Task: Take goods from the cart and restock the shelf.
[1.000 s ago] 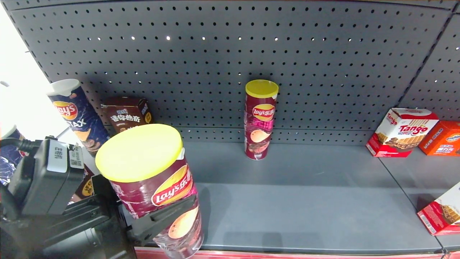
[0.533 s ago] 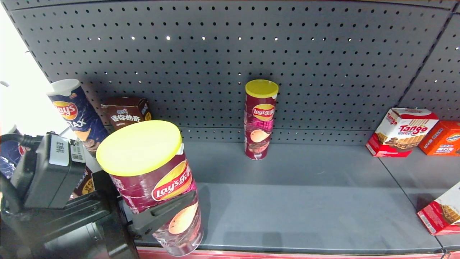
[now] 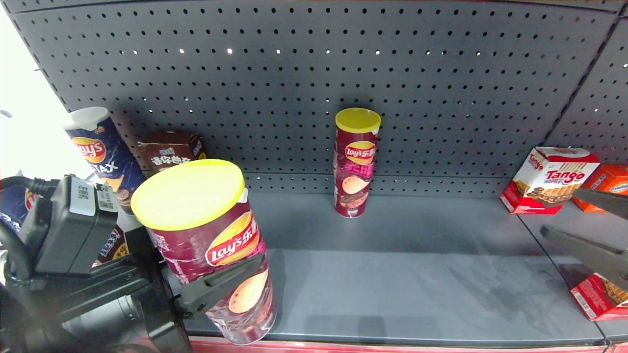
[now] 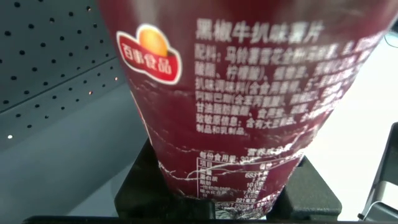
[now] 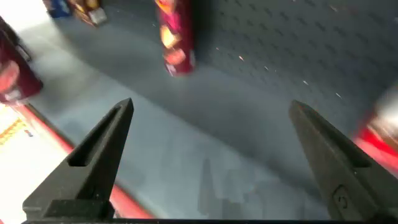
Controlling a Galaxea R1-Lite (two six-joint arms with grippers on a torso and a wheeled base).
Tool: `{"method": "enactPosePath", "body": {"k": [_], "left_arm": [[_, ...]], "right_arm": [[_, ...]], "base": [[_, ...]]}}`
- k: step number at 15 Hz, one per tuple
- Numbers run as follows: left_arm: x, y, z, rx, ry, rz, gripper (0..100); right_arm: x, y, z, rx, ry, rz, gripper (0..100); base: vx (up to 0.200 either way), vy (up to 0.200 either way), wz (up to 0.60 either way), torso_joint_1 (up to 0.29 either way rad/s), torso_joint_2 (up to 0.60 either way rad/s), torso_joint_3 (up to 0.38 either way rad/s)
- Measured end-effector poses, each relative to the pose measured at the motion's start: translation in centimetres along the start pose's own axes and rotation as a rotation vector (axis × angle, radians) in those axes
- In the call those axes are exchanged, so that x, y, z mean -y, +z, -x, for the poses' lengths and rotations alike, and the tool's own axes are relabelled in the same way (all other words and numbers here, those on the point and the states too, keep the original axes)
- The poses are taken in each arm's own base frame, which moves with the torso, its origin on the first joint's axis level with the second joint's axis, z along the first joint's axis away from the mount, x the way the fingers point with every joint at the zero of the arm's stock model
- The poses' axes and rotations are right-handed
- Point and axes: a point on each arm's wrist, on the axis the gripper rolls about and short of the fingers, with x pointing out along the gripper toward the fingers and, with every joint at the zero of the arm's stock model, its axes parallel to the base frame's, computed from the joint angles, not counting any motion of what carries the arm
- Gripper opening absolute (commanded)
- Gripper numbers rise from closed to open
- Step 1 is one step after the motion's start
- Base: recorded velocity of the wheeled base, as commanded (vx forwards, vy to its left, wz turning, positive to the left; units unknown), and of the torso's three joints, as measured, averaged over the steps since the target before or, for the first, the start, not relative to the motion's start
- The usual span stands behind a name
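Maroon chip cans with yellow lids: two, the near maroon can [image 3: 216, 245] and the far maroon can [image 3: 356, 162]. Dark blue chip cans: one white-lidded blue can [image 3: 100, 147] in full sight; a further blue object [image 3: 12, 208] at the left edge is too hidden to class. Brown packs: two, the brown box [image 3: 171, 153] and a partly covered brown pack [image 3: 112, 245]. Red-and-white wafer boxes: two, the rear wafer box [image 3: 549, 179] and the front wafer box [image 3: 596, 296]. Orange box [image 3: 611, 179]: one. Grippers: two, the left gripper [image 3: 216, 277] and the right gripper [image 3: 559, 212].
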Motion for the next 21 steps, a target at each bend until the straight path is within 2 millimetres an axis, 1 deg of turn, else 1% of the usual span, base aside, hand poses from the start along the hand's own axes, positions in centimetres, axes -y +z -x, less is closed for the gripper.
{"method": "enactPosePath", "body": {"k": [2, 5, 7, 10, 12, 13, 17, 21], "left_arm": [[0.0, 0.0, 0.0, 0.000, 0.003, 0.000, 0], [-0.2, 0.0, 0.1, -0.002, 0.015, 0.000, 0], [-0.3, -0.1, 0.1, -0.005, 0.018, 0.001, 0], [-0.3, -0.2, 0.1, -0.010, 0.019, 0.002, 0], [-0.3, -0.3, 0.1, -0.012, 0.020, 0.003, 0], [-0.3, -0.4, 0.2, -0.015, 0.024, 0.004, 0], [-0.7, -0.5, 0.3, -0.022, 0.040, 0.006, 0], [-0.7, -0.7, 0.1, -0.029, 0.041, 0.012, 0]], "right_arm": [[0.7, 0.3, -2.8, -0.005, 0.066, -0.003, 100], [1.5, 1.0, -6.1, -0.016, 0.167, -0.006, 100], [1.9, 0.9, -8.1, -0.019, 0.203, 0.031, 100], [2.9, 0.3, -11.1, 0.018, 0.257, 0.117, 100], [3.3, 0.0, -13.2, 0.024, 0.296, 0.131, 100], [3.5, 0.0, -14.1, 0.035, 0.351, 0.133, 100], [4.2, -0.2, -17.0, 0.055, 0.441, 0.155, 100], [4.5, -1.2, -18.7, 0.044, 0.491, 0.163, 100]], "base": [[0.000, 0.000, 0.00, 0.000, 0.00, 0.000], [0.000, 0.000, 0.00, 0.000, 0.00, 0.000], [0.000, 0.000, 0.00, 0.000, 0.00, 0.000], [0.000, 0.000, 0.00, 0.000, 0.00, 0.000], [0.000, 0.000, 0.00, 0.000, 0.00, 0.000], [0.000, 0.000, 0.00, 0.000, 0.00, 0.000], [0.000, 0.000, 0.00, 0.000, 0.00, 0.000], [0.000, 0.000, 0.00, 0.000, 0.00, 0.000]]}}
